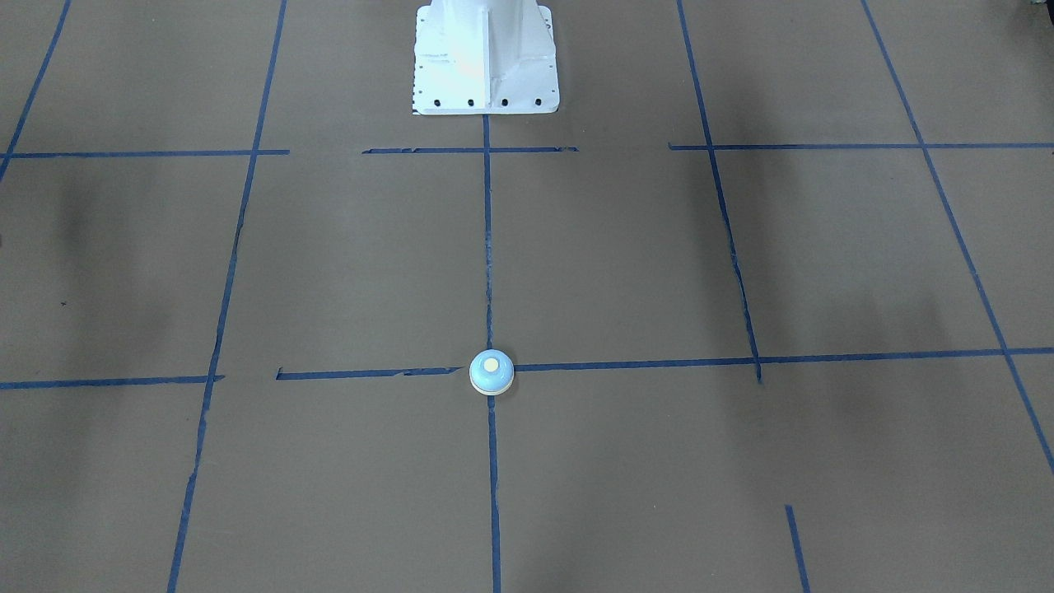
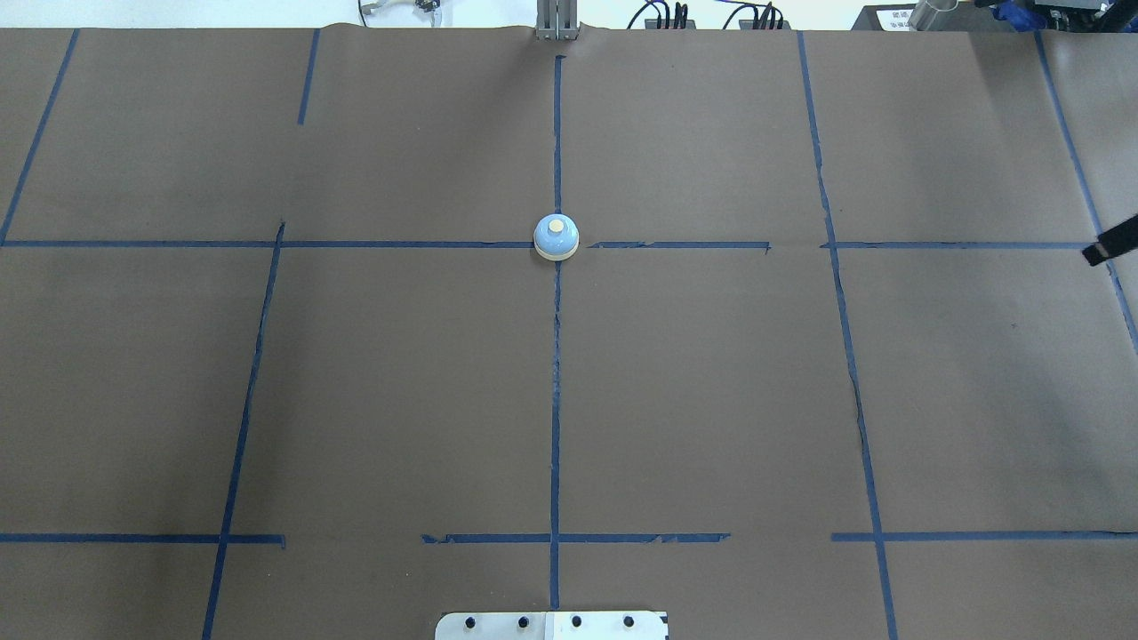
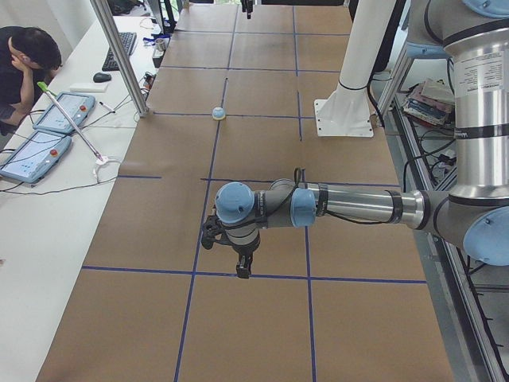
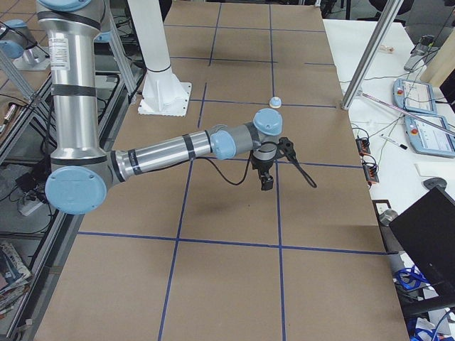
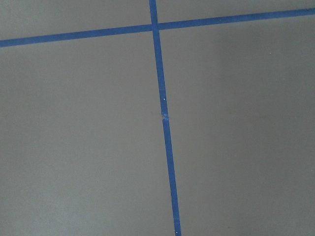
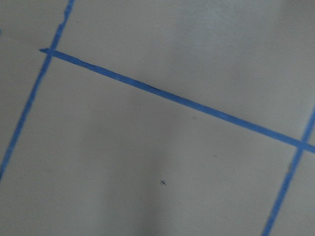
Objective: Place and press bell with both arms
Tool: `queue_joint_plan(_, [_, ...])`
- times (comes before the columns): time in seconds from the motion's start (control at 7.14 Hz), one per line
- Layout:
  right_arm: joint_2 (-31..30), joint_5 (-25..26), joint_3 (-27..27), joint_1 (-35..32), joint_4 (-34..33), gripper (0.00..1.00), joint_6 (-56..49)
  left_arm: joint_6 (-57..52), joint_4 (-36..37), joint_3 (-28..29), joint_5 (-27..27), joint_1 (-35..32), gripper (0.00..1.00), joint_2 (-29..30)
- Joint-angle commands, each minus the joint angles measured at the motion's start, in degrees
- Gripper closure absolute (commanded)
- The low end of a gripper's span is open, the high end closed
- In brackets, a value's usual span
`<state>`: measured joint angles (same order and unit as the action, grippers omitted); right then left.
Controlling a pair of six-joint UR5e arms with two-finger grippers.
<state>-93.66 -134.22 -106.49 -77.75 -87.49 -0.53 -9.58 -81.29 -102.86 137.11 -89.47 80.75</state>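
Observation:
The light-blue bell point(image 1: 492, 373) with a cream button stands upright on the brown table cover at a crossing of blue tape lines. It also shows in the overhead view point(image 2: 556, 238), the left side view point(image 3: 219, 113) and the right side view point(image 4: 275, 102). Nothing touches it. My left gripper point(image 3: 242, 267) hangs over the table far from the bell, pointing down. My right gripper point(image 4: 266, 183) hangs over the other end, also far from it. I cannot tell whether either is open or shut. Both wrist views show only brown paper and blue tape.
The white pedestal base point(image 1: 486, 58) stands at the robot's side of the table point(image 2: 551, 625). A black piece point(image 2: 1107, 249) pokes in at the overhead view's right edge. A metal post point(image 3: 119, 56), tablets point(image 3: 36, 151) and a seated person point(image 3: 24, 64) are beyond the far edge.

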Motion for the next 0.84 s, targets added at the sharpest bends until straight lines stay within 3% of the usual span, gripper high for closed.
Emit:
queue_joint_plan(0.0, [-8.09,-0.87,-0.13,-8.10,0.04,0.01,-5.19,-0.26,-0.01,0.03,0.00,0.00,0.00,-0.24])
queue_joint_plan(0.7, [-9.43,-2.01,1.02,-8.29,0.21,0.00,-4.39,0.09,0.43,-0.41,-1.05,-0.09,0.00,-2.26])
